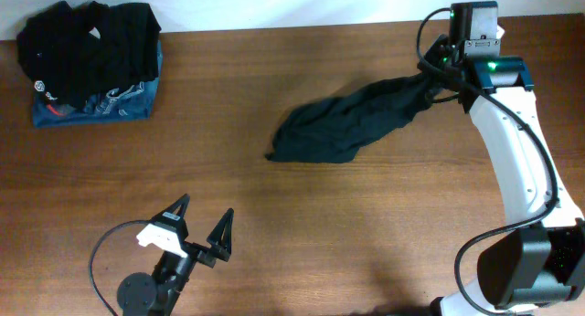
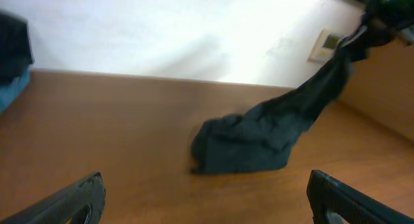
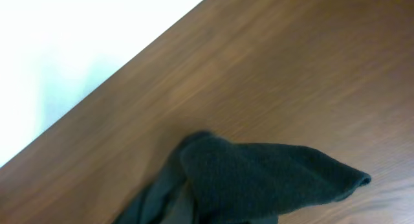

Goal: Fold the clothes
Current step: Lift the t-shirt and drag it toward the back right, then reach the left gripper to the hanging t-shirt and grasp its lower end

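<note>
Clothes (image 1: 343, 129) for us means one plain dark garment. It lies bunched near the middle of the surface (image 1: 366, 252) and is drawn out into a rope toward the far right corner. There the right claw (image 1: 439, 71) is closed tight on one end of it. The left wrist view shows that end lifted off the wood while the heaped end rests on it. The left claw (image 1: 207, 206) stands fully open and empty near the front edge, well apart from the fabric.

We judge this to be the spreading step, with no fold made yet. To do it well, we would bring the left claw to the crumpled end nearest it and pinch a single layer at an edge, not the whole heap. Then both arms would draw apart gently until the cloth lies flat. We cannot tell which part the right claw has hold of, so we would check that first. The folded pile (image 1: 91, 65) at the far left corner should be left alone.
</note>
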`<control>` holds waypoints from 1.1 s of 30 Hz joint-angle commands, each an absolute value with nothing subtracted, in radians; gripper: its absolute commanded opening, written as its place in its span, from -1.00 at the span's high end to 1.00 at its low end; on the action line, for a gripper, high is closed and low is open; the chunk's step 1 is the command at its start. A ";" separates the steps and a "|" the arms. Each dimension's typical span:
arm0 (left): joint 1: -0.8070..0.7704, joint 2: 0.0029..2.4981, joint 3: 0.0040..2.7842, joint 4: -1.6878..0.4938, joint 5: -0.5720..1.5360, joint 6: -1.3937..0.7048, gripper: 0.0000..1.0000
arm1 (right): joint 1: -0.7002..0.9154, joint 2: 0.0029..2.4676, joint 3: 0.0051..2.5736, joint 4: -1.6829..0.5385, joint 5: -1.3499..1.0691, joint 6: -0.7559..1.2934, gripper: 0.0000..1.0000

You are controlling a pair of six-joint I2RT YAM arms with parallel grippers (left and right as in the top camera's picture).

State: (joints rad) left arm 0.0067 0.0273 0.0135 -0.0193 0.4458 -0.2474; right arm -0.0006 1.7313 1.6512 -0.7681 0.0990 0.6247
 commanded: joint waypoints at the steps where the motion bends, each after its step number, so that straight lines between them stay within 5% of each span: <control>1: 0.001 0.030 0.010 0.046 0.594 -0.231 -0.98 | 0.000 1.709 1.669 -0.767 -0.103 0.581 0.93; 16: -0.094 0.200 0.099 0.059 0.811 -0.110 -0.98 | 0.178 1.446 1.774 -0.758 -0.277 0.582 0.93; 25: -0.399 0.831 0.762 -0.476 0.371 0.215 -0.98 | 0.183 1.421 1.786 -0.741 -0.311 0.611 0.92; 33: -0.583 1.261 1.018 -0.575 0.361 0.215 -0.98 | 0.183 1.420 1.786 -0.710 -0.315 0.622 0.92</control>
State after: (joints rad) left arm -0.5362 1.1389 0.9909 -0.5632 0.3977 0.1806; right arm 0.1783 1.4258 1.7699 -0.7273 -0.2989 0.6163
